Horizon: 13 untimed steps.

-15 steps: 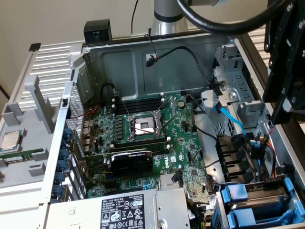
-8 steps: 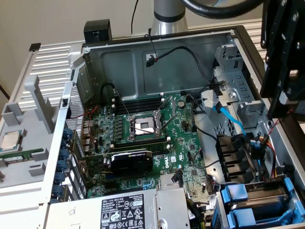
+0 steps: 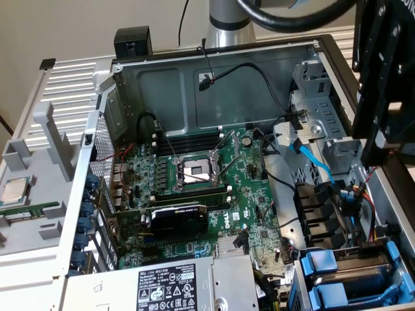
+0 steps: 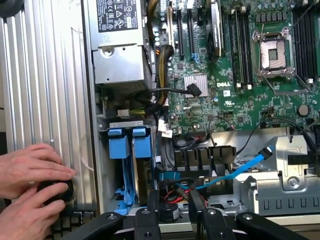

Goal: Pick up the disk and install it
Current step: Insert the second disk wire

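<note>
Two blue plastic carrier frames (image 4: 129,144) stand side by side in the drive bay at the case's corner, also seen in the exterior view as blue carrier frames (image 3: 323,264) at the lower right. I cannot make out the disk's silver body or its white label. My gripper (image 4: 177,226) hovers over the cables beside the bay, open, with nothing between its black fingers (image 4: 145,222). In the exterior view my gripper (image 3: 384,152) hangs above the case's right side, well above the bay.
The grey power supply (image 4: 120,50) lies next to the bay. The motherboard (image 3: 194,194) with its open CPU socket fills the case floor. Blue and black cables (image 4: 240,167) cross beside the bay. A person's hands (image 4: 30,182) hold a black round object outside the case wall. A CPU chip (image 3: 14,190) rests on the grey panel.
</note>
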Each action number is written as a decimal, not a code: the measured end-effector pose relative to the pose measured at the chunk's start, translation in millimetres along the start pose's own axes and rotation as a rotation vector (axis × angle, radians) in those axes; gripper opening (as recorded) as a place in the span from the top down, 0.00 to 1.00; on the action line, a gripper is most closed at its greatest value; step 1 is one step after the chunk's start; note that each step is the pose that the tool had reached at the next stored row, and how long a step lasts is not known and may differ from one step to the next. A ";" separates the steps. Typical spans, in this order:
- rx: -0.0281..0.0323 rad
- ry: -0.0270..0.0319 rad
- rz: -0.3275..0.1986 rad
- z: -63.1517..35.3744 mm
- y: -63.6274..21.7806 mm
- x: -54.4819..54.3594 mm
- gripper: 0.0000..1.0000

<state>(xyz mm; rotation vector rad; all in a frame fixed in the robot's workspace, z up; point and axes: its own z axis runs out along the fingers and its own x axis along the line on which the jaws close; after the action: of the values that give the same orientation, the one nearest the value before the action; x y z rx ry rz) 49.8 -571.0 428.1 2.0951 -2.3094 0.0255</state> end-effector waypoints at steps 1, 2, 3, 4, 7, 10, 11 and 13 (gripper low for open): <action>-0.0001 0.0005 0.004 1.8 1.4 0.1 0.63; -0.0001 0.0012 0.008 3.7 2.6 0.1 0.63; -0.0001 0.0021 0.010 5.4 3.4 0.0 0.63; 0.0000 0.0032 0.012 7.0 3.6 -0.3 0.63; 0.0005 0.0087 0.015 11.2 4.0 -2.0 0.63; -0.0038 0.0156 0.016 14.0 4.8 -4.0 0.63; -0.0160 0.0203 0.016 14.2 5.1 -4.3 0.63; -0.0441 0.0366 0.015 14.1 5.4 -4.8 0.63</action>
<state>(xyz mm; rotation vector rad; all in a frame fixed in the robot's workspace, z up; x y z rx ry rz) 44.8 -566.0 413.8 2.0391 -2.2837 0.0130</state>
